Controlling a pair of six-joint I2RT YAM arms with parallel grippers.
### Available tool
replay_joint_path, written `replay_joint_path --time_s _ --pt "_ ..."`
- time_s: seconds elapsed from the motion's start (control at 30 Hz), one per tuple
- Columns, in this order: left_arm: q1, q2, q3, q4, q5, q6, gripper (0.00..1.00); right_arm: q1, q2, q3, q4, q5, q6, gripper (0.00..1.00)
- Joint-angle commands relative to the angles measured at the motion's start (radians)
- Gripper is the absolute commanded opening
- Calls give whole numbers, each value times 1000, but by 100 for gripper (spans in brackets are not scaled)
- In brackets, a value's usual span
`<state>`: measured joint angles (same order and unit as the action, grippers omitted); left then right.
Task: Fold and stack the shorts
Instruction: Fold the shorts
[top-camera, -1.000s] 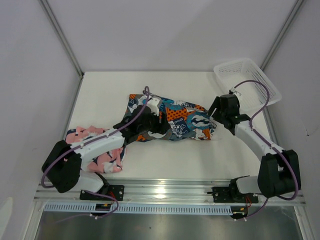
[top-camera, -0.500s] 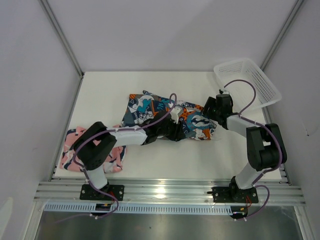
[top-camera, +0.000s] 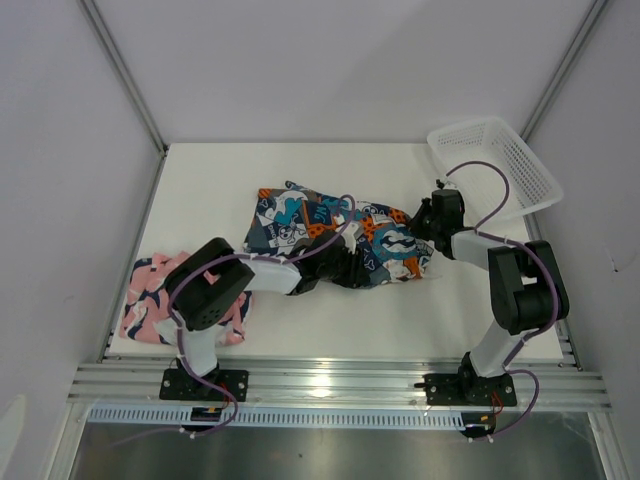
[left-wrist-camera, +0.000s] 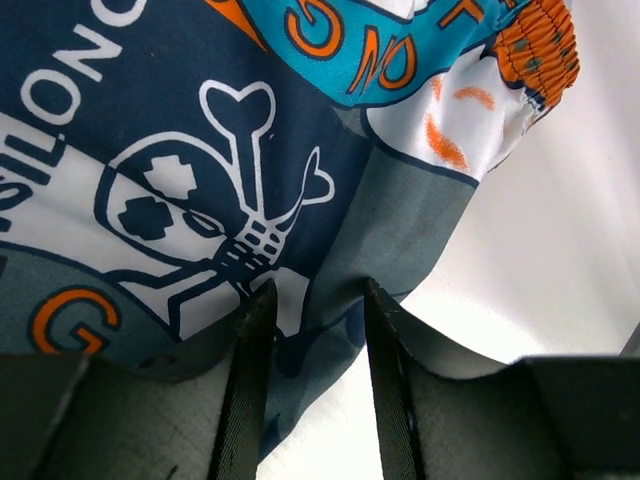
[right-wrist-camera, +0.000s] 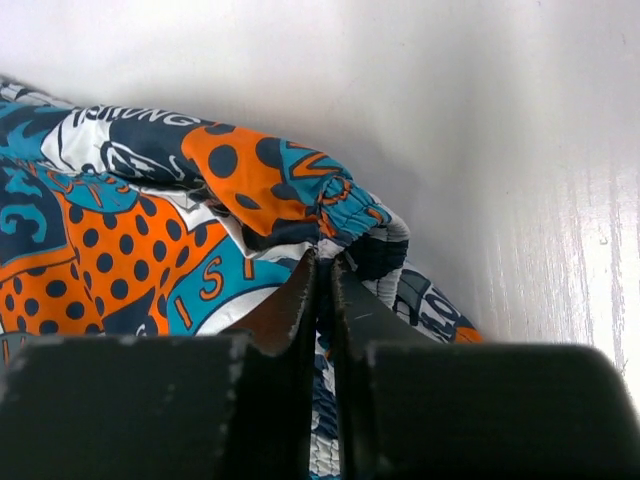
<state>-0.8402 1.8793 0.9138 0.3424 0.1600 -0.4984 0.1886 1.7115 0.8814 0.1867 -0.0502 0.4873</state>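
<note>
White worktop (top-camera: 220, 180). Blue-teal-orange-white patterned shorts (top-camera: 285, 215) lie crumpled mid-worktop. Pink shorts (top-camera: 145, 295) with navy-white shapes are bunched at the near-left edge. Right claw (right-wrist-camera: 322, 268) nearly closed, pinching the patterned shorts' gathered right end. Left claw (left-wrist-camera: 317, 300) half-closed astride the near edge, fabric between its fingers; can't tell if it's clamped.

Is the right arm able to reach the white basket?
Probably yes. The basket sits just beyond the right gripper with nothing between them. But that gripper is pinching the blue shorts, so it would likely need to let go first.
</note>
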Motion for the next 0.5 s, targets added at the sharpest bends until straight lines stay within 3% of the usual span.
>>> replay_joint_path --time_s 0.0,0.07,0.27,0.47 --pt "-3 -73 -12 6 -40 -3 44 11 -42 14 11 21 10 6" --pt "-3 -120 11 -49 -65 23 45 26 -106 -8 -10 36 23 0" --pt "-2 -245 82 -186 -118 70 47 77 -315 -100 -79 165 86 0" --pt "3 -256 129 -261 -154 92 49 156 -426 -124 -275 344 206 0"
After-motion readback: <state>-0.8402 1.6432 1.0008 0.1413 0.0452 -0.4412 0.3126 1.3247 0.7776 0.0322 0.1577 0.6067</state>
